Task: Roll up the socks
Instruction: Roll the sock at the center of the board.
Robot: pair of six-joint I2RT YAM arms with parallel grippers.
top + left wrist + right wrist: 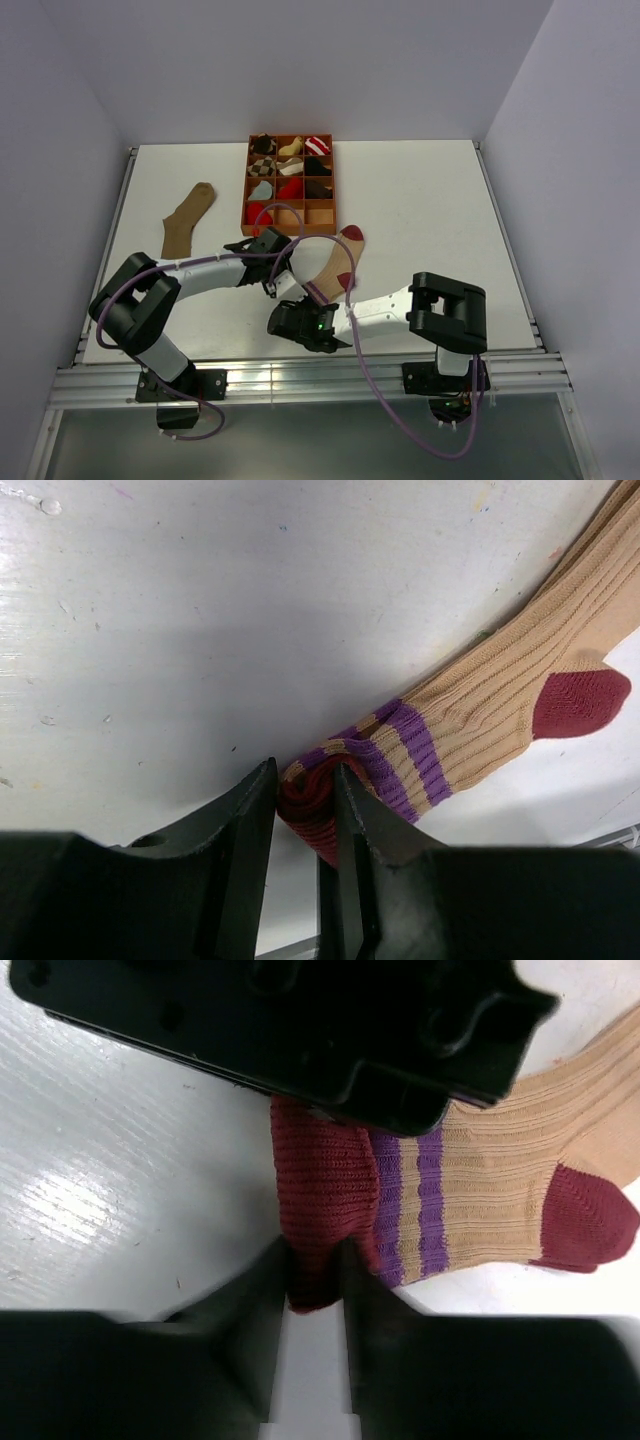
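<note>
A beige sock (pixel 338 262) with maroon toe, heel and cuff and purple stripes lies slanted on the white table (pixel 420 210). Its maroon cuff (pixel 308 802) is folded into a thick roll at the near end. My left gripper (pixel 305 780) is shut on that roll from one side, at the cuff in the top view (pixel 281 283). My right gripper (pixel 314 1260) pinches the same maroon cuff (pixel 318 1185) from the opposite side, low in the top view (pixel 298 313). A plain brown sock (pixel 190 218) lies flat at the left, away from both grippers.
An orange compartment box (pixel 247 185) holding several small sock bundles stands at the back centre, just beyond the beige sock's toe. The table's near edge with its metal rail (pixel 300 375) runs right in front of the grippers.
</note>
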